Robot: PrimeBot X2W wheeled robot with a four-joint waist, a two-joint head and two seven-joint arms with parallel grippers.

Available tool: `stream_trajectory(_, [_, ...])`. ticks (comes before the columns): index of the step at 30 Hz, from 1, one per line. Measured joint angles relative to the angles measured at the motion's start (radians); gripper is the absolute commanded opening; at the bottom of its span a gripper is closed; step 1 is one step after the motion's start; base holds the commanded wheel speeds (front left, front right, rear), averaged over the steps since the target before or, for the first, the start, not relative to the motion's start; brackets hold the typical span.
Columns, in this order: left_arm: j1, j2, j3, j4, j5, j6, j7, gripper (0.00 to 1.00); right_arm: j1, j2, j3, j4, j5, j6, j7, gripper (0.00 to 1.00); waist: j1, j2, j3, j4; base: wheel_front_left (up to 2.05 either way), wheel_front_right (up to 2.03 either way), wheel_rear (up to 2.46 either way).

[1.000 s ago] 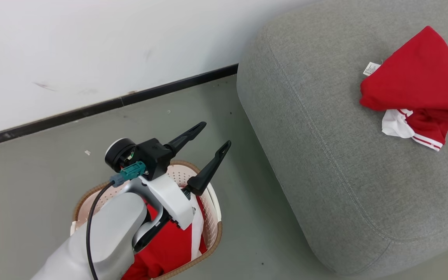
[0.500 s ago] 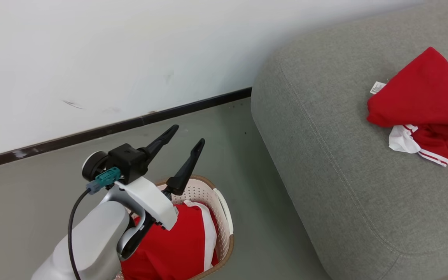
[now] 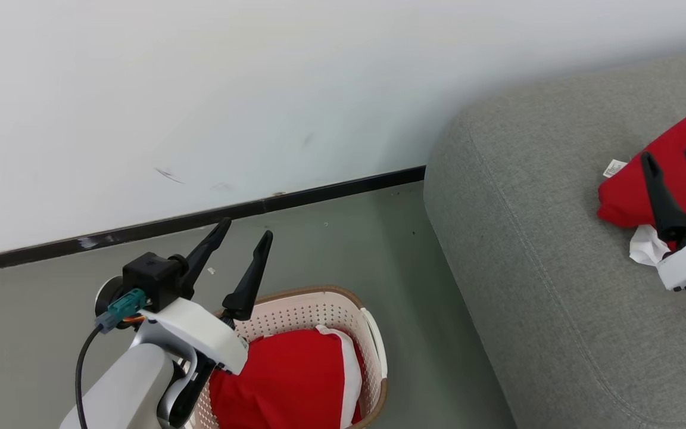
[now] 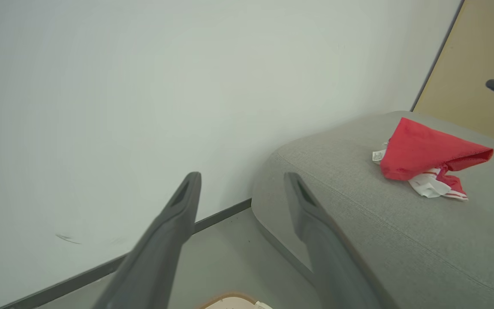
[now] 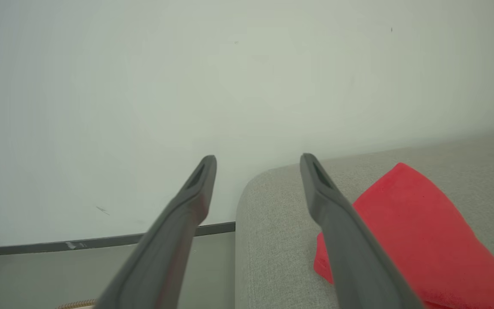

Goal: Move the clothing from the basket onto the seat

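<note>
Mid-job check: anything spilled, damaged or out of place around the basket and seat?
Nothing serious. One bright red fabric garment lies crumpled on the grey upholstered seat; a second red garment sits inside the upright cream perforated plastic basket. Only small scuffs on the white wall and specks on the floor.

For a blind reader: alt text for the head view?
A red garment lies in a cream basket on the floor, the open left end effector raised beside it. At right, a second red garment lies on a grey seat, the open right end effector before it.
</note>
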Motion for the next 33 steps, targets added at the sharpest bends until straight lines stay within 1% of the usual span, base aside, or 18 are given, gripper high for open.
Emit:
stream_trajectory(6, [0.054,0.005,0.053,-0.014,0.001,0.026,0.0,1.0,0.04,0.022,-0.016,-0.051,-0.013,0.0,0.0,1.0,0.0,0.0,-0.025,0.043,0.0,0.0,0.0])
stream_trajectory(13, [0.115,0.011,0.125,-0.041,0.004,0.056,0.0,1.0,0.122,0.052,-0.045,-0.085,-0.05,0.0,0.0,1.0,0.0,0.0,-0.049,0.093,0.0,0.0,0.0])
stream_trajectory(23, [0.213,0.007,0.205,-0.081,0.047,0.088,0.0,1.0,0.224,0.105,-0.149,-0.157,-0.112,0.0,0.0,1.0,0.0,0.0,-0.074,0.161,0.0,0.0,0.0])
stream_trajectory(28, [0.251,-0.005,0.25,-0.109,0.064,0.101,0.0,1.0,0.292,0.146,-0.182,-0.18,-0.133,0.0,0.0,1.0,0.0001,0.0,-0.083,0.19,0.0,0.0,0.0])
stream_trajectory(33, [0.29,-0.026,0.271,-0.136,0.097,0.102,0.0,1.0,0.344,0.177,-0.194,-0.2,-0.156,0.0,0.0,1.0,0.0,0.0,-0.091,0.215,0.0,0.0,0.0])
